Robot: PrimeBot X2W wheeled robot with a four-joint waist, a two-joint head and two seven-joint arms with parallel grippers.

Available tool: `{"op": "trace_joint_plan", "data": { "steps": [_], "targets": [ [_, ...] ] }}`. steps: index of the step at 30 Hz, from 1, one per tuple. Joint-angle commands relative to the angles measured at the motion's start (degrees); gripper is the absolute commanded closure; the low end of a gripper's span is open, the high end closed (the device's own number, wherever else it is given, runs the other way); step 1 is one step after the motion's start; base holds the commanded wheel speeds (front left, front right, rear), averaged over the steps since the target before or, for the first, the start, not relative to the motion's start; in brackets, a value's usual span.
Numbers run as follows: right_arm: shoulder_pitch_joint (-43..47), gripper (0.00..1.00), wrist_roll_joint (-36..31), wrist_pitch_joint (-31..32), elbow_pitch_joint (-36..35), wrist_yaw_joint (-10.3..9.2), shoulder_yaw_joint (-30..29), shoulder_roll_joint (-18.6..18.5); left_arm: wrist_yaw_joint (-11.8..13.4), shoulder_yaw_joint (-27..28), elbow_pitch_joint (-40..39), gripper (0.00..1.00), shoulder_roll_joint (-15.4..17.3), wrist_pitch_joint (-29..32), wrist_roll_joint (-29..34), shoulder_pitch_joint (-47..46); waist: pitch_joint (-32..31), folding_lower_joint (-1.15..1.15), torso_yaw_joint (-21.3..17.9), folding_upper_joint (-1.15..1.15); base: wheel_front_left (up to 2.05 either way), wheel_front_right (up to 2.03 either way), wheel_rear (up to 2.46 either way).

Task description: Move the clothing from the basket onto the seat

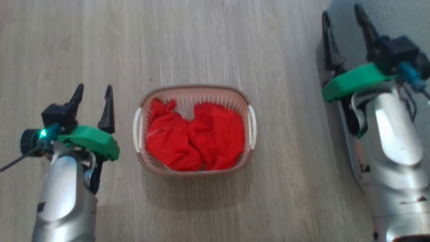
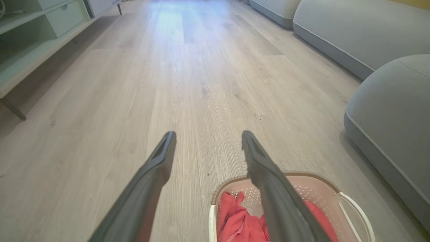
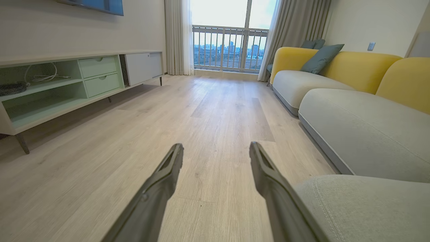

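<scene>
The cream basket [image 1: 251, 116] with a brown rim stands on the wood floor in the middle of the head view. Crumpled red clothing [image 1: 196, 136] fills most of it; the same clothing [image 2: 237, 223] shows at the bottom of the left wrist view inside the basket [image 2: 349, 208]. My left gripper [image 1: 94, 90] hovers open to the basket's left, nothing between its fingers. At the right, my right gripper [image 1: 342, 15] is open and empty over the edge of the grey seat [image 1: 403, 16]. The seat [image 3: 362, 208] lies just right of the right gripper [image 3: 216, 148].
More grey sofa cushions [image 3: 362, 134] with yellow backs run along the right wall. A pale green TV cabinet [image 3: 67, 84] on thin legs lines the left side. Open wood floor [image 3: 215, 111] stretches between them toward a balcony window.
</scene>
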Motion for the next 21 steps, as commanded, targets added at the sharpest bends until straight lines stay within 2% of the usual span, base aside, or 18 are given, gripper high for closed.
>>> {"op": "trace_joint_plan", "data": {
  "steps": [1,7,11,21],
  "targets": [
    [-2.41,0.00,0.30,-0.52,-2.68,-0.01,1.32,0.95,0.03,0.94,-1.69,0.00,1.08,-0.72,-0.64,-2.08,4.10,0.00,-0.80,0.00,0.00,0.00,0.00],
    [-5.42,0.00,0.66,-0.52,-5.89,-0.01,2.17,0.97,-0.06,-6.22,-0.71,0.00,1.41,-0.72,-4.02,-4.74,12.22,0.00,-1.84,0.00,0.00,0.00,0.00],
    [-7.64,0.00,0.07,-0.52,-7.28,-0.01,2.47,0.97,-0.07,-13.41,0.24,0.00,2.83,-0.72,-6.67,-6.86,17.57,0.00,-2.62,0.00,0.00,0.00,0.00],
    [-13.61,0.00,0.48,-0.52,-10.73,-0.01,3.48,0.98,-0.08,-25.55,5.40,0.00,5.98,-0.72,-9.44,-14.94,28.27,0.00,-4.77,0.00,0.00,0.00,0.00]
  ]
}}
